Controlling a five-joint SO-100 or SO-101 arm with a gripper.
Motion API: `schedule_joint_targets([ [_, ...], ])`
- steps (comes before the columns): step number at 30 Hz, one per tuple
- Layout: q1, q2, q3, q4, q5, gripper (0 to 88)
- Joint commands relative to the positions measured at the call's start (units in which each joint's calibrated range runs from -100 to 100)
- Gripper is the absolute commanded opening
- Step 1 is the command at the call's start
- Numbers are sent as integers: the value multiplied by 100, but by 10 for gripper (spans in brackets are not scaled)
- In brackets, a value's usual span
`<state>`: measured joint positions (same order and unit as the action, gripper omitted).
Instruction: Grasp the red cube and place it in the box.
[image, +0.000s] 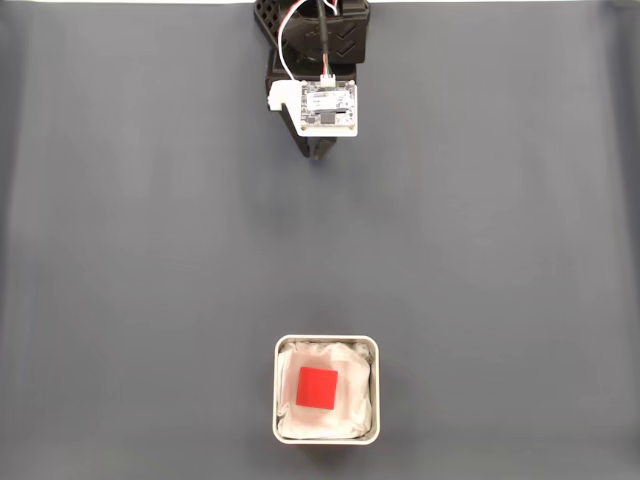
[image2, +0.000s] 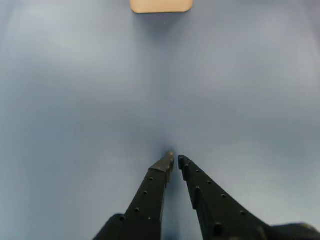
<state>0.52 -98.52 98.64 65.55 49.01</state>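
Grey cloth-covered table (image: 120, 260), the box (image: 327, 437) on its near middle.

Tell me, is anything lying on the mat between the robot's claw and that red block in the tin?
Nothing visible does. In the fixed view the grey mat is bare between the gripper near the top and the box below. The red cube already sits inside the box on its white lining.

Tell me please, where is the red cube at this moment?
In the fixed view the red cube lies inside the box, on its white paper lining, low in the picture and far from the gripper.
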Motion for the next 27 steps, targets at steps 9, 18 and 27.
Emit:
schedule_joint_targets([
  [9, 119, -139, 117, 1002, -142, 0],
  [18, 83, -139, 117, 1018, -59, 2],
  [27, 83, -139, 117, 1018, -54, 2],
])
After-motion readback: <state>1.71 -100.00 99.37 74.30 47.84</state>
